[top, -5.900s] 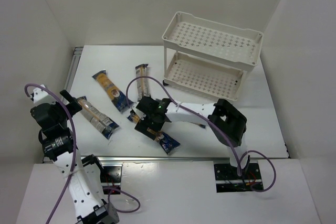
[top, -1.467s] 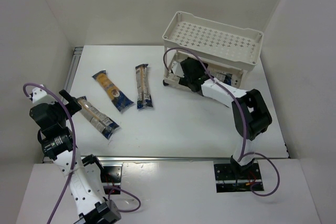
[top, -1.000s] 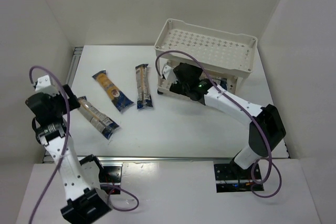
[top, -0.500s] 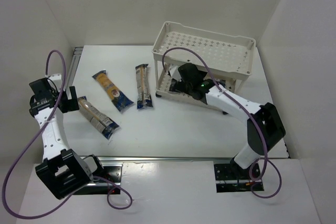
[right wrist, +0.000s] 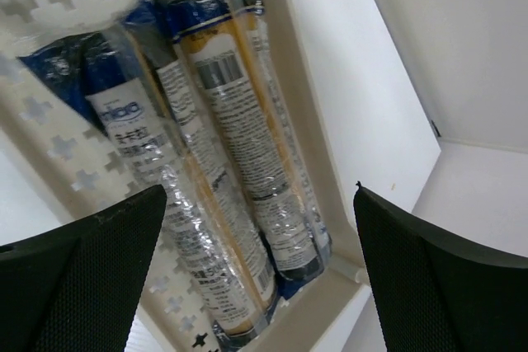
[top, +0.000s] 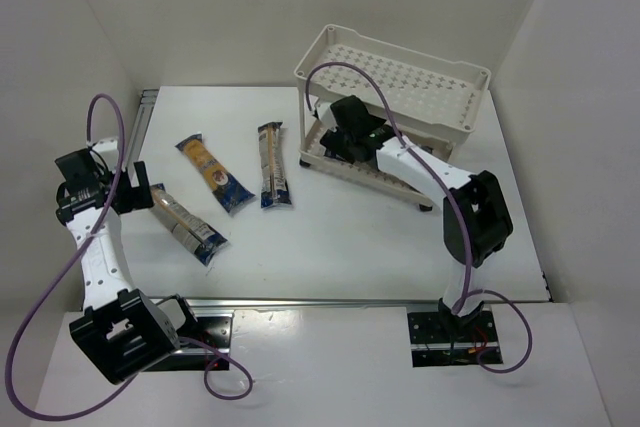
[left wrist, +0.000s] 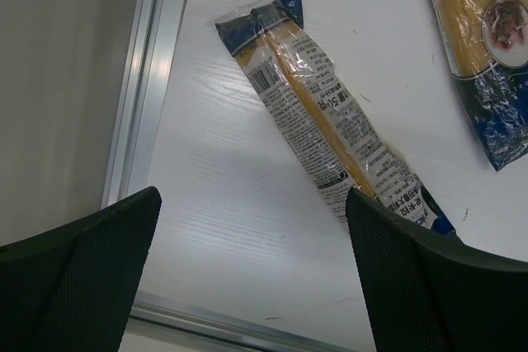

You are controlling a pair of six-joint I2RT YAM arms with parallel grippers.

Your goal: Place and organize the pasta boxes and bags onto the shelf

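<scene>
Seen from above, a white table (top: 380,237) has a cream two-tier shelf (top: 400,82) at about 1 o'clock. Two shelved packets (right wrist: 239,146) of pasta already lie side by side, touching, in the shelf's lower tray, tucked against a rim. No packet shows on the top tray. Three more lie flat on the table around 9 to 10 o'clock, left of the shelf: a left packet (top: 182,221), a middle packet (top: 212,175) and a right packet (top: 271,164). The job looks a little under halfway, with two packets put away and three to fetch.

The right gripper (right wrist: 257,228) reaches into the lower tier from the shelf's 5 o'clock side and hangs over the two shelved packets. Its jaws are spread wide and grip nothing.

The left gripper (left wrist: 252,204) hovers near the table's 9 o'clock edge, above the left packet. Its jaws are also spread wide and empty, and the packet looks untouched beneath them.
</scene>
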